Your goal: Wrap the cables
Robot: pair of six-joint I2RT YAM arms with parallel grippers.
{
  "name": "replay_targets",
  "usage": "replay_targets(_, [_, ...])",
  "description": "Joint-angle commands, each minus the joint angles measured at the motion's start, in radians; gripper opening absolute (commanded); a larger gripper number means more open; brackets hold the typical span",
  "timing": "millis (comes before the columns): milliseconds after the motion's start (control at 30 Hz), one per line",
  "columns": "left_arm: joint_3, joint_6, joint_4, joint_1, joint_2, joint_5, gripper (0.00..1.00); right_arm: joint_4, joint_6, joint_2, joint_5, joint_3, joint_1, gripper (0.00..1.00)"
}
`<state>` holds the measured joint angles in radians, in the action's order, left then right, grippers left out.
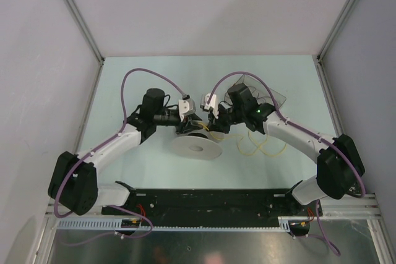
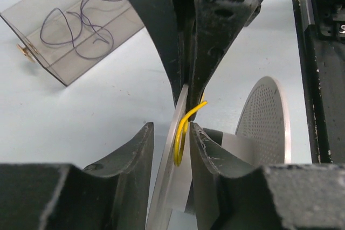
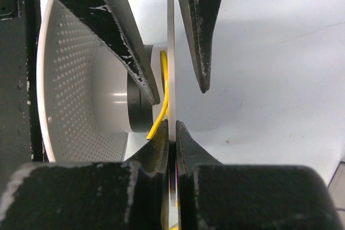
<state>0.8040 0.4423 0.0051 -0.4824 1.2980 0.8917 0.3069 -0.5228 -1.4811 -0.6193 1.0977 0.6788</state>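
The right hand [image 3: 171, 131] is clenching the rim of the white perforated plastic spool [image 3: 70, 90] to steady it, while the released left hand [image 2: 171, 129] is straddling that rim, presumably guiding the thin yellow cable [image 2: 180, 133] curving onto the hub.

No text, label, brand name or number can be read in any of the three views. In the left wrist view a small pale mark [image 2: 338, 27] sits on the black rail [image 2: 323, 106] at the far right. The picture's edge cuts it off, and it is too small to make out.
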Motion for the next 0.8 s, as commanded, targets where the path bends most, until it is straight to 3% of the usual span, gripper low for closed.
replay_targets(0, [0.058, -0.019, 0.05, -0.016, 0.0, 0.025, 0.37, -0.054, 0.029, -0.008, 0.028, 0.008, -0.005, 0.0])
replay_targets(200, [0.054, -0.001, 0.043, -0.016, 0.011, 0.029, 0.26, -0.057, 0.023, -0.007, 0.033, 0.008, -0.007, 0.0])
replay_targets(400, [0.042, 0.053, 0.004, -0.006, 0.023, 0.018, 0.23, -0.058, 0.019, -0.005, 0.036, 0.008, -0.015, 0.0])
replay_targets(633, [0.042, 0.078, -0.046, -0.001, 0.02, 0.022, 0.33, -0.059, 0.016, -0.005, 0.034, 0.008, -0.018, 0.0])
replay_targets(767, [0.043, 0.088, -0.06, 0.003, 0.021, 0.024, 0.34, -0.054, 0.013, -0.004, 0.031, 0.007, -0.02, 0.0])
